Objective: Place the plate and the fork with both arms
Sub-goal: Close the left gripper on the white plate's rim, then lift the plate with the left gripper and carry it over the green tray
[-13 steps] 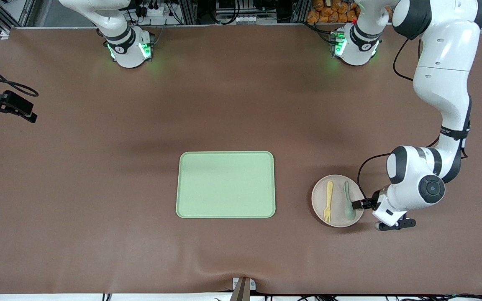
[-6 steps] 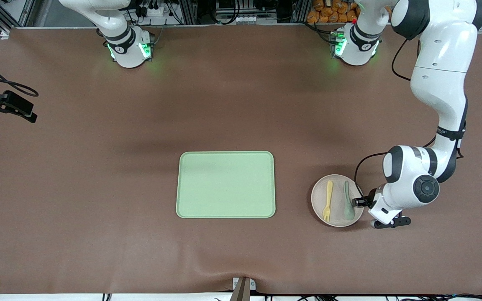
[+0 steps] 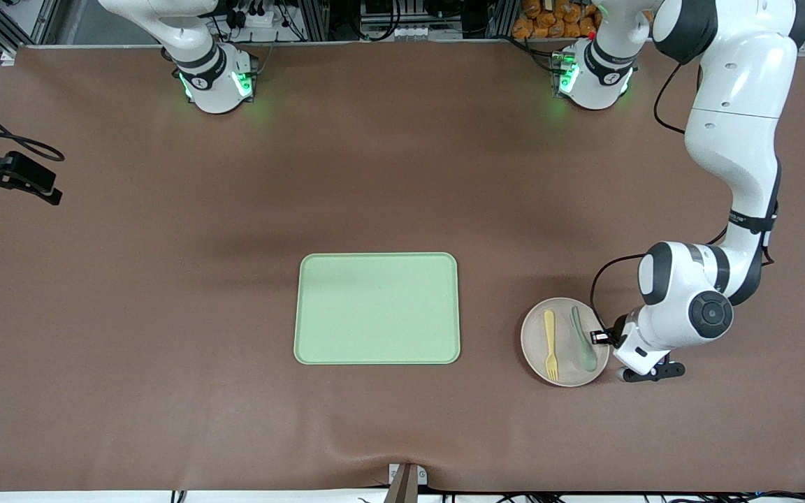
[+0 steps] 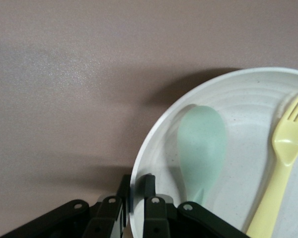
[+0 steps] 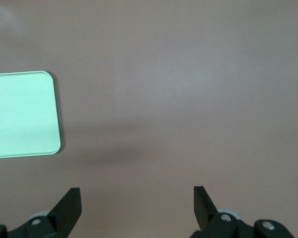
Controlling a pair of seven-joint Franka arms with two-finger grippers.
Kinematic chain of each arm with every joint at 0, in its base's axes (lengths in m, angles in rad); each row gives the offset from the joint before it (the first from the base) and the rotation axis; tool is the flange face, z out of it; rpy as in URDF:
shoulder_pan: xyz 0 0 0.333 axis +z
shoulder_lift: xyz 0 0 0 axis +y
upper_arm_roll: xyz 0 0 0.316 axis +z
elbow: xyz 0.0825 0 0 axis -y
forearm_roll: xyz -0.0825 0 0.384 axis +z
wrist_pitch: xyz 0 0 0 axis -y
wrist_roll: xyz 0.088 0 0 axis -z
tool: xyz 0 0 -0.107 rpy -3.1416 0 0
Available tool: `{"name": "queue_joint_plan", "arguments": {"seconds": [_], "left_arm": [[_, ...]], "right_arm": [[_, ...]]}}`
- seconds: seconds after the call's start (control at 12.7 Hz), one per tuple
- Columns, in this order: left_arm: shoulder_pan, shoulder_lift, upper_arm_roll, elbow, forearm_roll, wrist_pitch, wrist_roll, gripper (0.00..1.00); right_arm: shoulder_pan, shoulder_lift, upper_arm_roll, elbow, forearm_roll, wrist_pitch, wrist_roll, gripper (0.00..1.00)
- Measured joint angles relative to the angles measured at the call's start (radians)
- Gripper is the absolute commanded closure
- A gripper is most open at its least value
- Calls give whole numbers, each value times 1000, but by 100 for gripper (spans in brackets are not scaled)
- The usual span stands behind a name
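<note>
The pale beige-pink plate [image 3: 563, 363] lies on the table toward the left arm's end, with the yellow fork [image 3: 550, 345] and a muted green spoon [image 3: 582, 339] side by side in it. My left gripper [image 3: 599, 337] is shut on the plate's rim beside the spoon. In the left wrist view the rim [image 4: 154, 139] passes between the fingers of the left gripper [image 4: 135, 186], with the spoon's bowl [image 4: 202, 148] and the fork's tines [image 4: 288, 139] just inside. My right gripper [image 5: 136, 198] is open and empty, high over bare table, and waits.
The rectangular light-green tray [image 3: 377, 308] lies at the table's middle, toward the right arm's end from the plate; two corners show in the right wrist view [image 5: 20, 114]. Brown mat lies between tray and plate. The right arm's black hand [image 3: 18, 178] hangs at the table's end.
The left wrist has drawn in a little at the plate's rim. The plate has shifted slightly toward the front camera, and the fork and spoon turned a little with it. The right arm has not moved.
</note>
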Motion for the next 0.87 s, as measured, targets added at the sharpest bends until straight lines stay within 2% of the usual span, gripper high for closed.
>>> {"name": "queue_joint_plan", "arguments": {"seconds": [0.39, 0.87], "left_arm": [[2, -67, -16, -35, 0, -16, 8, 100], [2, -201, -118, -150, 0, -17, 4, 100]], "right_arm": [[0, 0, 0, 0, 0, 0, 0, 0], [0, 0, 0, 0, 0, -1, 0, 0]]}}
